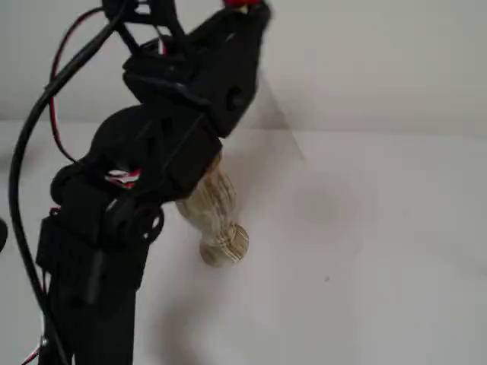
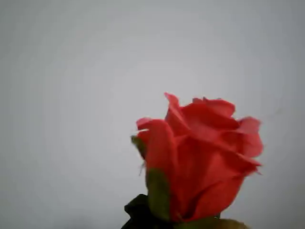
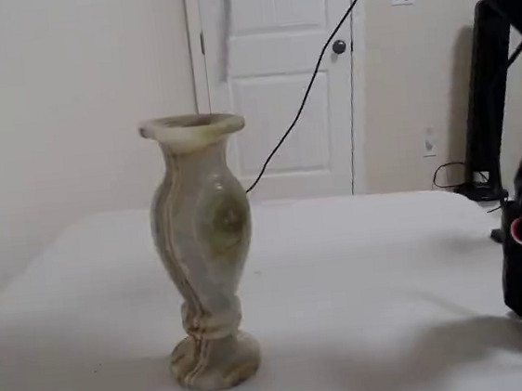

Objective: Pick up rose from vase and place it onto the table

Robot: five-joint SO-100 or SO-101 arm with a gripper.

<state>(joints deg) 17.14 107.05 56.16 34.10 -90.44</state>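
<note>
The lift-out step looks complete. In the side-on fixed view the cream and tan streaked stone vase (image 3: 203, 258) stands upright on the plain white surface (image 3: 362, 269), and nothing rises from its flared mouth. No stem or bloom shows there, so I judge it empty, though its interior is not visible.

The small bright red rosebud with green sepals (image 2: 198, 162) fills the lower right of the wrist view against a blank pale background, so it sits close in front of the arm's camera. In the high fixed view a scrap of red (image 1: 243, 4) shows at the very top edge, just at the tip of the black end effector (image 1: 255, 17). It is well above the vase (image 1: 217, 220), which is partly hidden behind the arm. The stem is not clearly visible in any view.

The end effector appears to be holding the rose near its head, since the bloom stays aloft with nothing else to support it. The fingers themselves are blurred, and their exact gap cannot be read.

The step in hand is the carry. The next move calls for swinging the arm away from the vase, lowering over a bare stretch of surface, and releasing only when the rose is low enough to lie flat. The vase stands close beside the arm, so a careless sweep could knock it.
</note>
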